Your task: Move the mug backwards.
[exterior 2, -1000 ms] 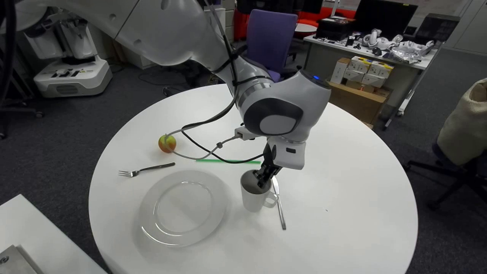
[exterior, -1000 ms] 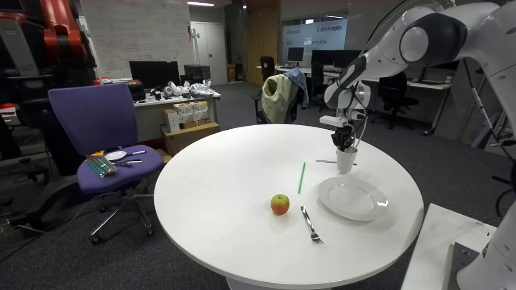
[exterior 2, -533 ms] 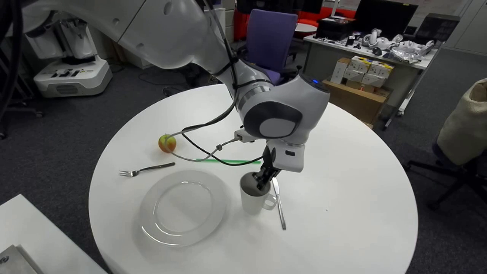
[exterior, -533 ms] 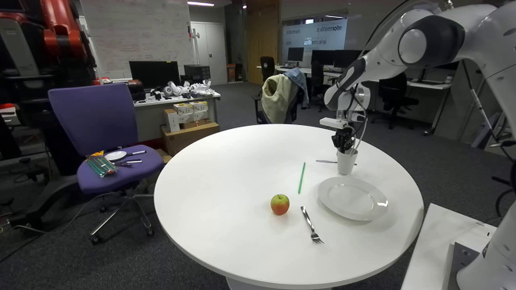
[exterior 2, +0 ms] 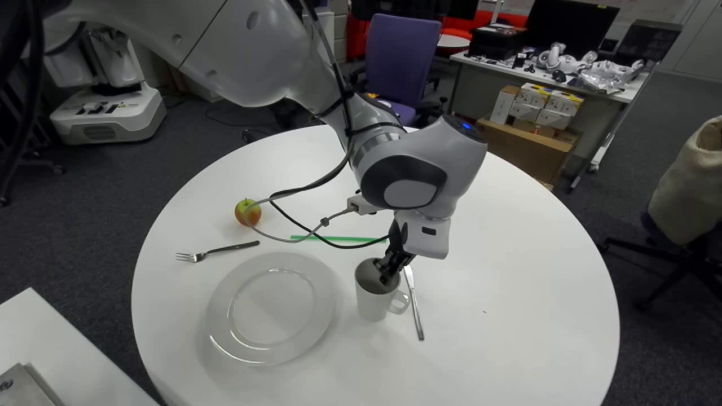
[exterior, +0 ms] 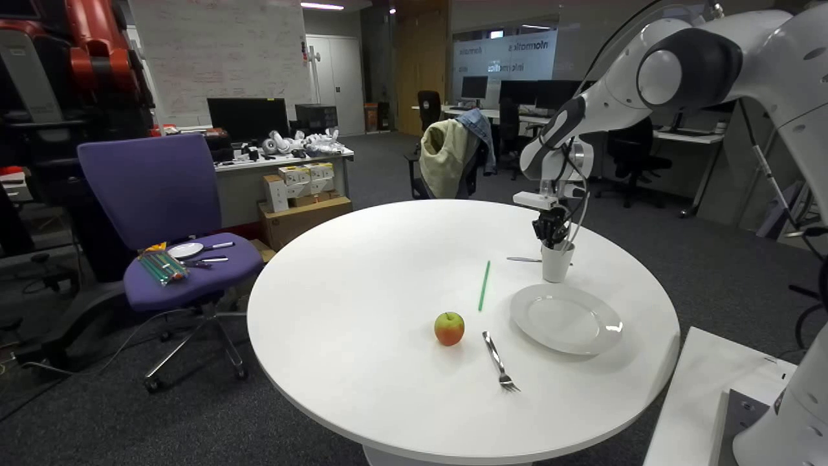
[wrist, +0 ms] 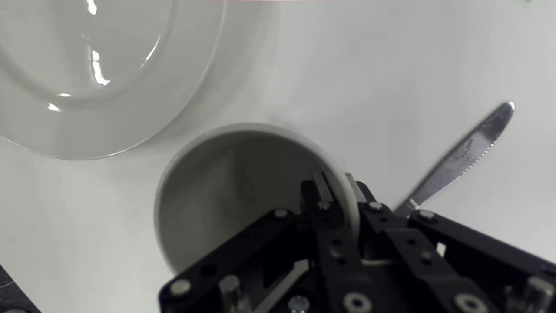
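Note:
The white mug (exterior 2: pixel 372 304) is upright to the right of the plate in an exterior view, its handle pointing right. It also shows in an exterior view (exterior: pixel 556 266) just beyond the plate. My gripper (wrist: pixel 336 187) is shut on the mug's wall, with one finger inside the mug and one outside. In the wrist view the mug's open mouth (wrist: pixel 243 174) shows an empty-looking dark inside. The gripper (exterior: pixel 552 236) points down into the mug in both exterior views. I cannot tell whether the mug's base touches the table.
A white plate (exterior 2: pixel 271 307) lies close beside the mug. A knife (exterior 2: pixel 416 307) lies on the mug's other side. A green straw (exterior: pixel 484 286), an apple (exterior: pixel 449 329) and a fork (exterior: pixel 499 362) lie on the round white table (exterior: pixel 362 362).
My gripper and the mug have moved slightly down in both exterior views. The grip on the mug's wall looks the same. The plate, knife, fork, apple and straw have not moved.

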Robot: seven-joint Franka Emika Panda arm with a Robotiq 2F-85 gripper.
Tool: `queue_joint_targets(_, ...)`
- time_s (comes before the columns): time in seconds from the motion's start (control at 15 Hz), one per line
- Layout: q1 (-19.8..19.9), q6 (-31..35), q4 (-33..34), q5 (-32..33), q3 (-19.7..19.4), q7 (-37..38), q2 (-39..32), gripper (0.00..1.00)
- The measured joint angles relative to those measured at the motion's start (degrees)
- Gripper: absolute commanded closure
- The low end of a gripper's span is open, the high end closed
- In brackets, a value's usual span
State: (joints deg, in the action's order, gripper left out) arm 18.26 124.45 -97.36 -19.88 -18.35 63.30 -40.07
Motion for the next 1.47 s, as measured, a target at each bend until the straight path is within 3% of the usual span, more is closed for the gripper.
queue_joint_targets(0.2,0.0,0.0,0.0,0.0,0.0,0.0,0.0,0.97)
queue_joint_targets(0.27,0.0,0.0,0.0,0.0,0.0,0.0,0.0,0.65)
queue_joint_targets(0.4,0.0,0.0,0.0,-0.1,0.0,0.0,0.0,0.58)
queue_joint_targets(0.93,0.1,0.1,1.1,-0.1,0.0,0.0,0.0,0.01)
queue_joint_targets(1.47,0.1,-0.3,-0.1,1.8,-0.2,-4.8,2.2,0.00)
